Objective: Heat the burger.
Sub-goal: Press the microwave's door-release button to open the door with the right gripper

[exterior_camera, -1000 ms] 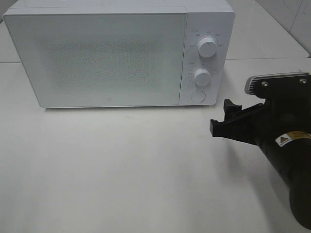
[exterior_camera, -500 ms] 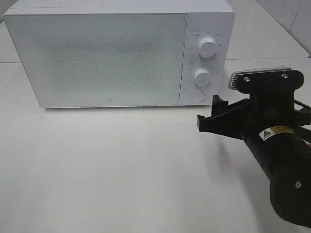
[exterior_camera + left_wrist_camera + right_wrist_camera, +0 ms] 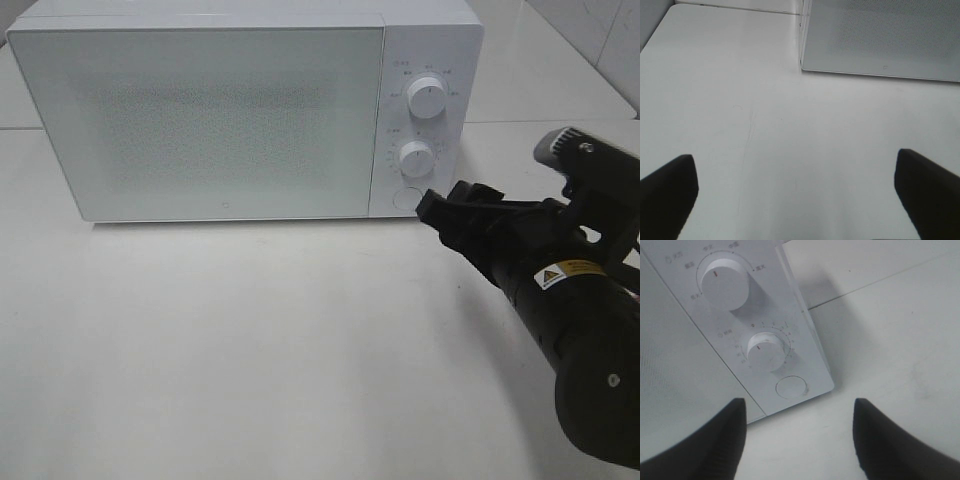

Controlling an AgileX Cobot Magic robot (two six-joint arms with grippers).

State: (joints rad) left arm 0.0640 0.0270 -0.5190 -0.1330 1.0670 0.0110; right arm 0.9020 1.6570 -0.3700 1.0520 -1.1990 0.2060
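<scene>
The burger is out of view in every frame. A white microwave (image 3: 220,120) stands at the back of the table with its door closed. My right gripper (image 3: 440,208) hovers just right of the control panel, its tips close to the round button (image 3: 406,198) below the two knobs. In the right wrist view the gripper (image 3: 797,435) is open, nothing between its dark fingers (image 3: 725,440), and the button (image 3: 791,387) lies just ahead. In the left wrist view my left gripper (image 3: 795,200) is wide open over bare table, short of the microwave's (image 3: 880,40) front corner.
The control panel carries an upper knob (image 3: 427,97) and a lower knob (image 3: 416,158). White tabletop (image 3: 250,340) stretches in front of the microwave. A tiled wall (image 3: 600,30) rises at the back right.
My right arm has moved left toward the microwave's control panel and rolled its wrist. Its fingers stand slightly closer together. The left arm has not visibly moved.
</scene>
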